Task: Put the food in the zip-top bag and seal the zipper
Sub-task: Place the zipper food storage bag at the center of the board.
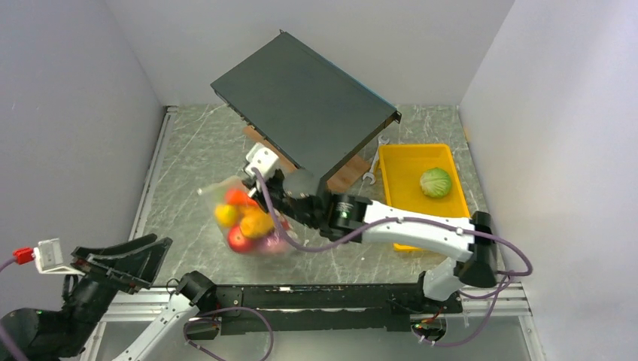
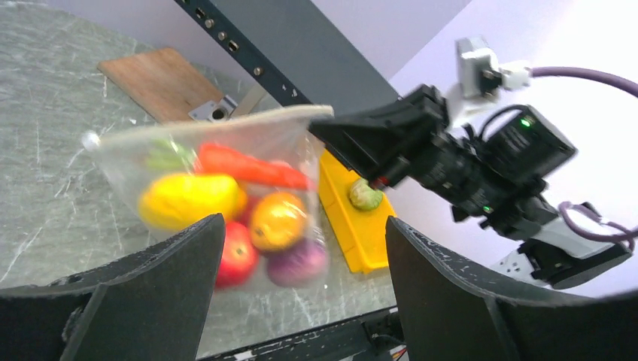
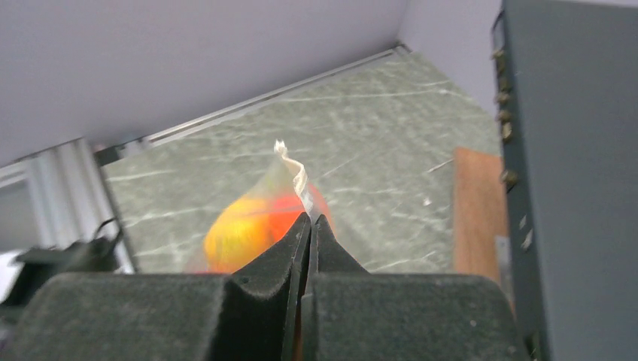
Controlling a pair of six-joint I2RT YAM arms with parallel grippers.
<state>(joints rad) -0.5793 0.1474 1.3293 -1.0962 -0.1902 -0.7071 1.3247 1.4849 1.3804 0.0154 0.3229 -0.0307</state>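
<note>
Closest, the right gripper [image 3: 310, 226] has its jaws clamped on the zipper [image 3: 301, 182] of the zip-top bag [image 2: 218, 203] at the middle of the table [image 1: 188, 150]; its own view shows only an orange-red blur inside; left wrist view separates red, yellow, orange, purple food [image 2: 188, 199]; left gripper [image 2: 302, 226], at 8 o'clock, jaws apart, empty.

Food [image 2: 188, 199] inside upright zip-top bag [image 2: 252, 135]

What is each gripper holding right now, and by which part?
Right gripper pinches the zip-top bag at one end of its zipper edge; left gripper is open, holding nothing.
</note>
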